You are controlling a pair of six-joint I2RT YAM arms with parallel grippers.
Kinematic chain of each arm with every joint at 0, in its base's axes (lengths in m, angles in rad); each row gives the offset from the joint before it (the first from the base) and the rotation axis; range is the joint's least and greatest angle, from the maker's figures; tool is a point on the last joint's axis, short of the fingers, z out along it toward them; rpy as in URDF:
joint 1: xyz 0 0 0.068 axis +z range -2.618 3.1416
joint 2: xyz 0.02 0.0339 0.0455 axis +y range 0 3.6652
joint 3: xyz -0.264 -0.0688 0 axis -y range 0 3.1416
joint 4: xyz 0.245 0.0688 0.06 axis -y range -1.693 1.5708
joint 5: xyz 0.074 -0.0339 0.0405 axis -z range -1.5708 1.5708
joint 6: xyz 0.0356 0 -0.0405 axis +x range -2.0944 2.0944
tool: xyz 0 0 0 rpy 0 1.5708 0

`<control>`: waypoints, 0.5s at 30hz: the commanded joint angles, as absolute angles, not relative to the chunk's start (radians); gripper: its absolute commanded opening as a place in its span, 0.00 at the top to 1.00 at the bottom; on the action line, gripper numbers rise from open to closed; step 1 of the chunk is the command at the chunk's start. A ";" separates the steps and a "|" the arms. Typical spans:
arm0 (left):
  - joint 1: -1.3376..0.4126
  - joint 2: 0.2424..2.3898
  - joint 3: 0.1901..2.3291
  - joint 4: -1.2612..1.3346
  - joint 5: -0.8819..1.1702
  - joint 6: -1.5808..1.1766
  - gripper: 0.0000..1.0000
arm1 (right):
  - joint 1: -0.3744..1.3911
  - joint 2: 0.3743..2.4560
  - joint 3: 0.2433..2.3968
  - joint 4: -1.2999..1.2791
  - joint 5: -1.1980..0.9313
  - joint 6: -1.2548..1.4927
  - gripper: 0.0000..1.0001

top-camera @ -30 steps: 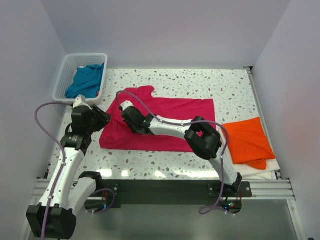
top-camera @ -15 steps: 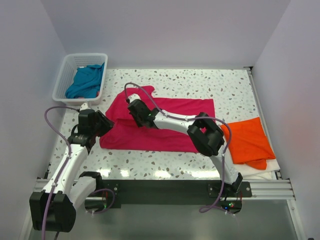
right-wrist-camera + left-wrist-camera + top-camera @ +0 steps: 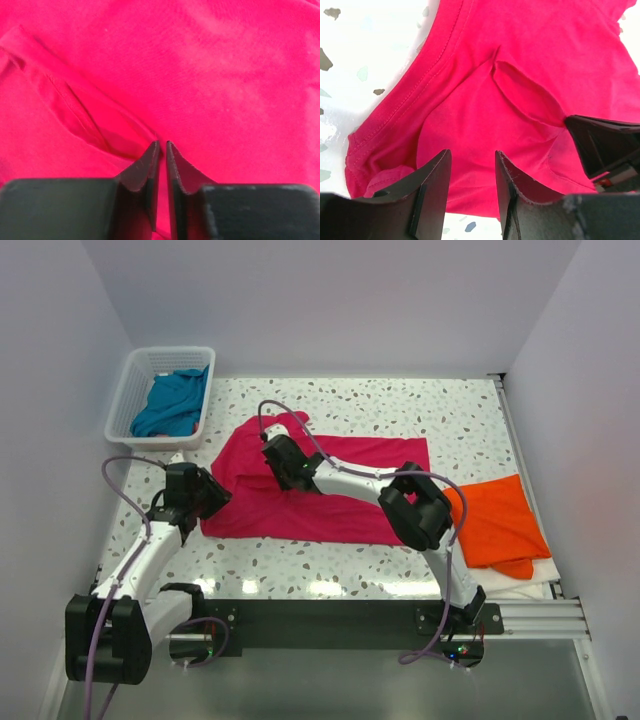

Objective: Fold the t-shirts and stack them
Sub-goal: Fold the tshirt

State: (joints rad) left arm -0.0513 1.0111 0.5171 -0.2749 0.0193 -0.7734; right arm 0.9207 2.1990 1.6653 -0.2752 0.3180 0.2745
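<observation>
The crimson-pink t-shirt (image 3: 340, 495) lies spread across the middle of the table, its left part doubled over in folds (image 3: 520, 95). At the shirt's left edge my left gripper (image 3: 208, 496) hovers open over the cloth (image 3: 472, 165), nothing between its fingers. On the upper left of the shirt my right gripper (image 3: 280, 458) presses down beside a fold. Its jaws (image 3: 162, 146) stand a narrow slit apart with pink cloth showing in the slit; whether they pinch it is unclear. The orange t-shirt (image 3: 497, 520) lies folded at the right. The teal-blue t-shirt (image 3: 172, 402) sits crumpled in the basket.
The white lattice basket (image 3: 128, 390) stands at the far left corner. A white sheet (image 3: 530, 578) lies under the orange shirt near the front right edge. The right gripper's black body (image 3: 605, 145) shows in the left wrist view. White walls close in the table.
My right gripper has moved right and slightly away, the shirt's left part staying almost as it was. My left gripper has come down lower over the shirt's left edge.
</observation>
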 commanded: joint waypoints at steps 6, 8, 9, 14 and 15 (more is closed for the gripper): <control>-0.041 1.057 0.489 -0.235 -0.087 -0.765 0.58 | 0.885 2.054 1.597 -0.229 0.318 0.328 0.60; -0.041 1.063 0.483 -0.245 -0.106 -0.776 0.59 | 0.884 2.020 1.583 -0.213 0.314 0.333 0.58; -0.041 1.066 0.485 -0.248 -0.124 -0.790 0.60 | 0.885 2.008 1.568 -0.206 0.311 0.340 0.58; -0.041 1.114 0.497 -0.258 -0.149 -0.813 0.70 | 0.916 1.971 1.536 -0.144 0.232 0.365 0.62; -0.041 1.121 0.499 -0.258 -0.155 -0.818 0.71 | 0.929 1.977 1.536 -0.137 0.213 0.367 0.63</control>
